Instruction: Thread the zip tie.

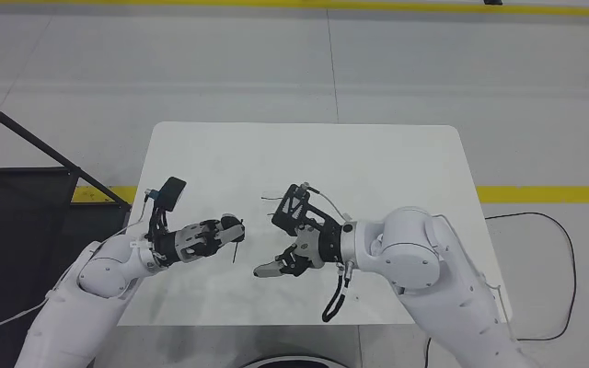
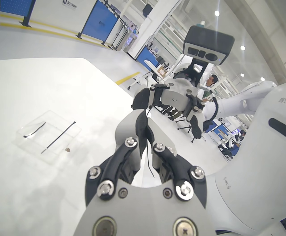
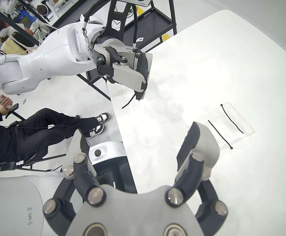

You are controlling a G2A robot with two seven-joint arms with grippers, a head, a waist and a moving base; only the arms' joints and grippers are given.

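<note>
Zip tie (image 2: 148, 158) pinched in left gripper (image 2: 145, 129), tail protruding.

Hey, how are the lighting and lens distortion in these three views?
Left wrist view: wide lens curves the table edge, ceiling lamps glare as bright spots. Right wrist view: the clear tray nearly vanishes against the white top. Top view: straight lines, even light, the zip tie a thin dark line.

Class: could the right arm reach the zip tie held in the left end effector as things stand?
Probably yes: the right end effector is open, facing the zip tie in the left end effector, nothing between.
</note>
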